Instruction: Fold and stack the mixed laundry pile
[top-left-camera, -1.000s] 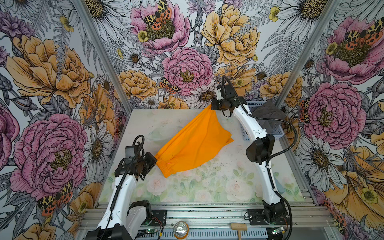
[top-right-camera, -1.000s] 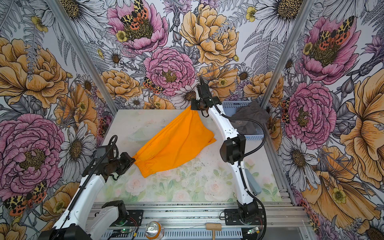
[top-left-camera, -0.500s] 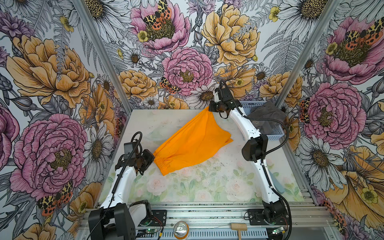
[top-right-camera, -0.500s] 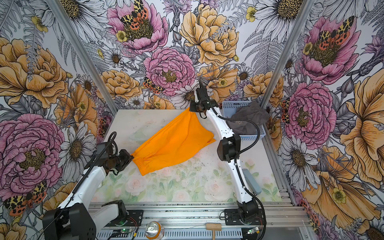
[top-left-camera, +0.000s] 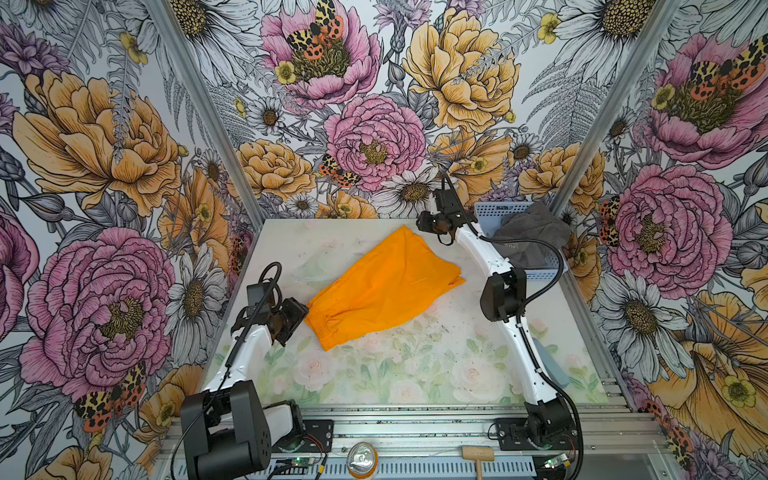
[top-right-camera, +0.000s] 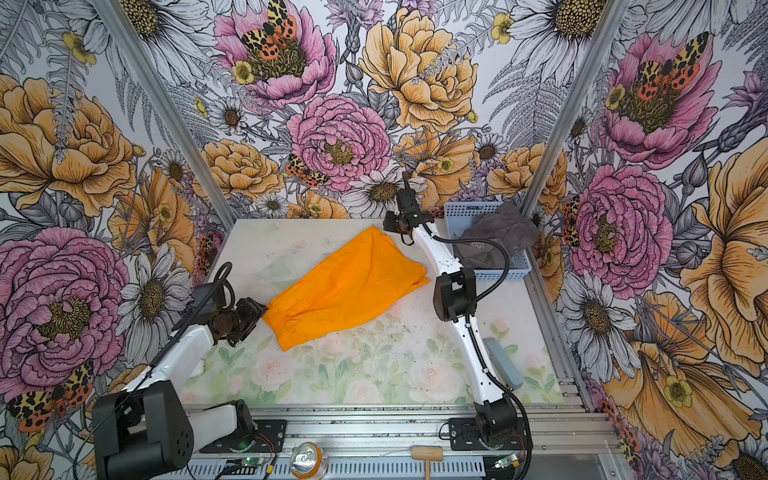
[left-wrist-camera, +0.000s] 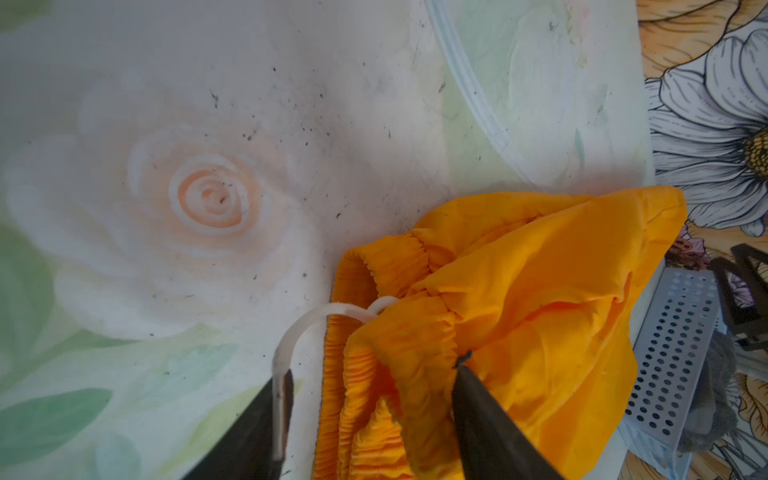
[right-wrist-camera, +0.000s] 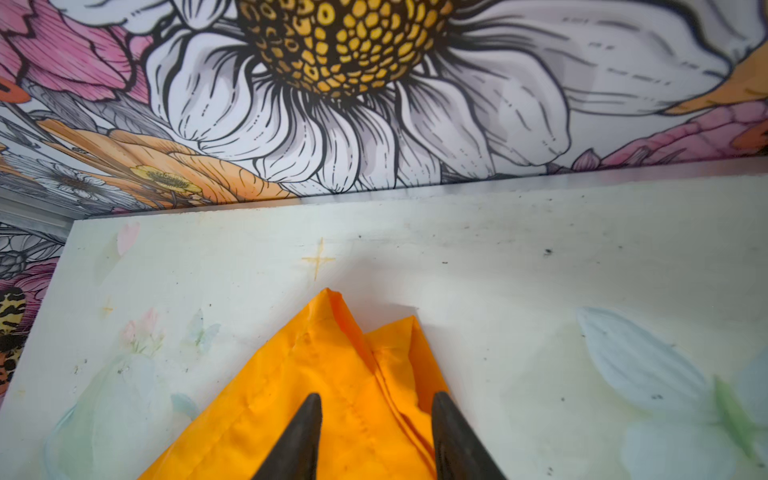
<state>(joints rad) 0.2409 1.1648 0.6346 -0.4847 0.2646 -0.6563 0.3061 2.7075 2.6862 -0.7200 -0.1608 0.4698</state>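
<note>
Plainly, the orange shorts lie spread flat on the table, running diagonally from centre-left of both top views up toward the back wall. The cloth looks thin, light, limp and slick, so I judge it will slide and sag. The gathered waistband or a hem corner offers the surest hold. The white drawstring trails loose.

- Left gripper: jaws apart, straddling the waistband.
- Right gripper: jaws apart over the far hem corner.

The grey towel, thicker and heavier-looking, sits heaped in the blue basket at upper right.

Count: one pair of shorts, one towel, one basket.
</note>
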